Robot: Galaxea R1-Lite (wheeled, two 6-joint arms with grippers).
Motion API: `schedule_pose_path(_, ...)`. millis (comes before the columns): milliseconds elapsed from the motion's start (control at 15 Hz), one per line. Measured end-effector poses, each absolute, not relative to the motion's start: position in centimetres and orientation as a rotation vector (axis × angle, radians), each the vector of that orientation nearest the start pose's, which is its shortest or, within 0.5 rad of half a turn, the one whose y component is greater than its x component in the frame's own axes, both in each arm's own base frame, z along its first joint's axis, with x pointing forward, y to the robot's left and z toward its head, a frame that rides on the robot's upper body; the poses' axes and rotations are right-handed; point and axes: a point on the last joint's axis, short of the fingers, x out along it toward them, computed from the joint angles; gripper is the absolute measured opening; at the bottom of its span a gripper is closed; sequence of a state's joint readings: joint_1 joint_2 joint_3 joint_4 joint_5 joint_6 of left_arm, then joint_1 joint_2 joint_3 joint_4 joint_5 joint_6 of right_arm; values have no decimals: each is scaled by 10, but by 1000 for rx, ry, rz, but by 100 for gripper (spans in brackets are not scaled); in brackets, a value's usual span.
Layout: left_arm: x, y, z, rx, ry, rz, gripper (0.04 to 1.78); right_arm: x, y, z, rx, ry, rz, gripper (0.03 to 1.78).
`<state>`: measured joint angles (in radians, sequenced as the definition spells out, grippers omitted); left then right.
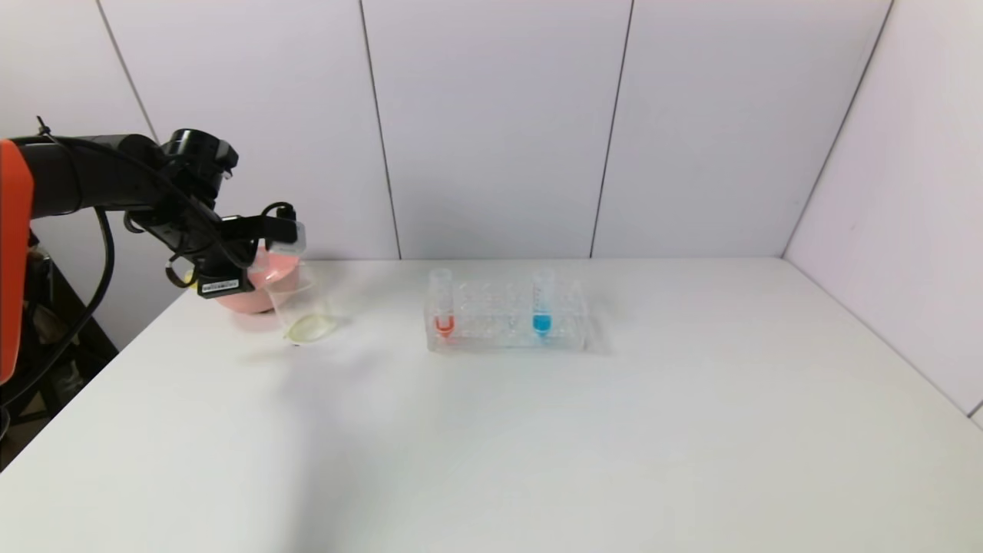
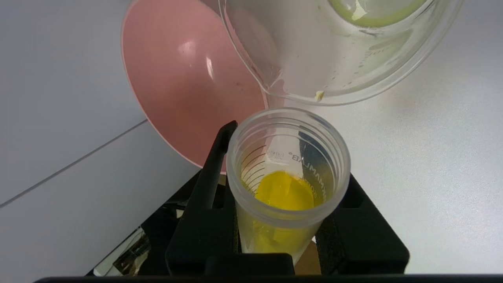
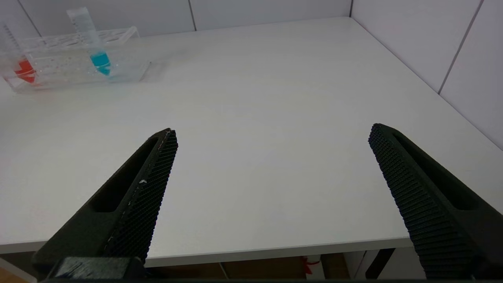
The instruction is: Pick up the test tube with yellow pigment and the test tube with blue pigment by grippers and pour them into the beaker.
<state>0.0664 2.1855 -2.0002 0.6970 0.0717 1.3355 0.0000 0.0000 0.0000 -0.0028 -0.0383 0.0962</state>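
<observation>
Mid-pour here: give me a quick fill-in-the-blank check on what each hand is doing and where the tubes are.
1. The left hand is shut on the test tube holding ____ pigment, tipped toward the beaker.
2. The blue test tube stands in the clear ____ on the table.
3. The right hand is low at the table's near edge with its fingers ____.
4. Next to the beaker sits a ____ bowl.

Missing words: yellow; rack; open; pink
</observation>
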Motion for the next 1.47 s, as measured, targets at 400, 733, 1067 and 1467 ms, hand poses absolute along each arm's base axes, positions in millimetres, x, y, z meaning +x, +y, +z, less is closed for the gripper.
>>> schedule_pose_path(400,426,25,204,1267,859,-461,54,-23,-1,76,96,-5,-37,177)
schedule_pose_path(733,428,24,201,1337,895,-449,54,-23,-1,76,96,-5,-38,177)
schedule_pose_path(1067,430,18,196,1396,921,-450,54,-23,-1,76,97,-5,-38,177)
schedule_pose_path(1467,431,13,197,1396,908,-447,54,-23,-1,76,96,-5,-38,177)
